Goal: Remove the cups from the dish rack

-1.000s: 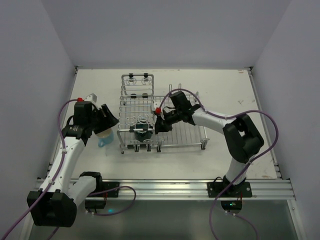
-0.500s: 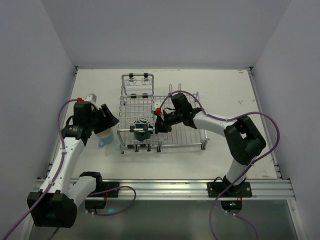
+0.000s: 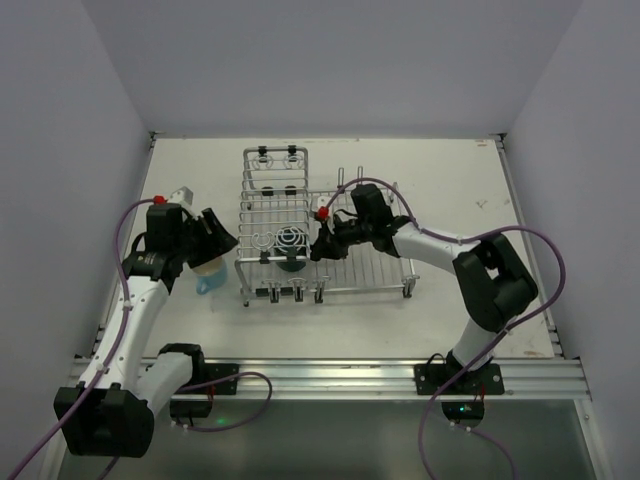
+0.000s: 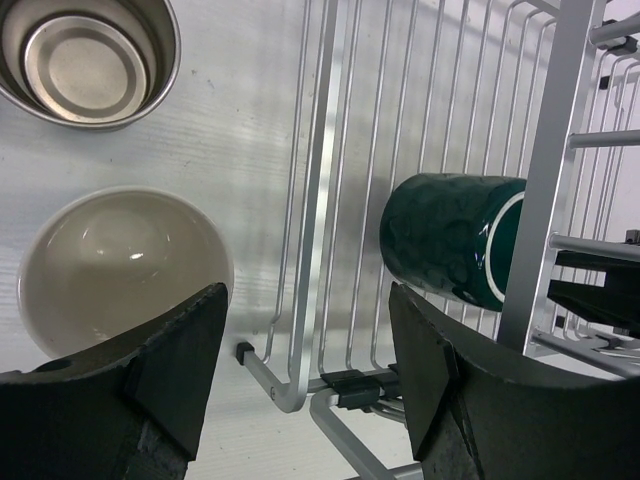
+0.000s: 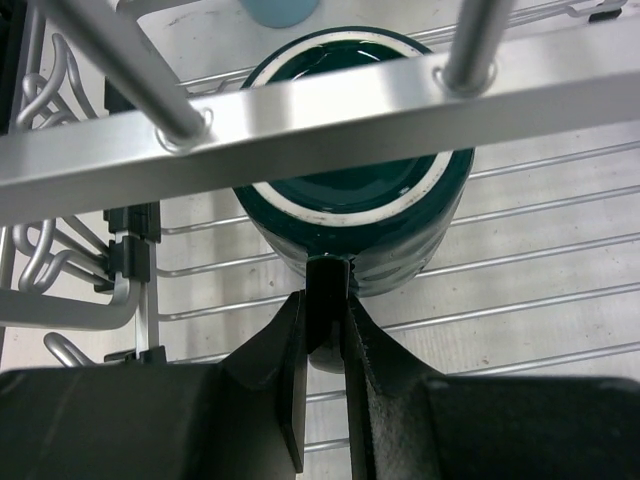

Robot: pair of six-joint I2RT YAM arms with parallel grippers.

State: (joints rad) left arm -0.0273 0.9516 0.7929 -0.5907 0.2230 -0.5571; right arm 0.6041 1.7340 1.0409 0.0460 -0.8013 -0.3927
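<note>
The left arm's fingers are spread wide and hold nothing. They hang over the white table just left of the silver wire dish rack. Below them stand two cups, both off the rack. One is a round cup with a cream lining. The other is a grey, shiny metal one. The overhead view also shows a light-blue handled mug on the table beside the rack's left edge.

The dark teal glazed cup lies on its side on the rack's wires, under the taller raised section, with its white-edged mouth turned to the right. The right arm's fingers are closed almost together on the cup's handle, pinching it between them.

It looks like stiff, fairly weighty ceramic with a slick glaze that could chip against the wires. The handle is within reach here, and the cup may swing from it.

A flat rack bar crosses the right wrist view and hides part of the mouth. The cup's base and far side are out of sight, and no view clearly shows any other cup in the rack.
</note>
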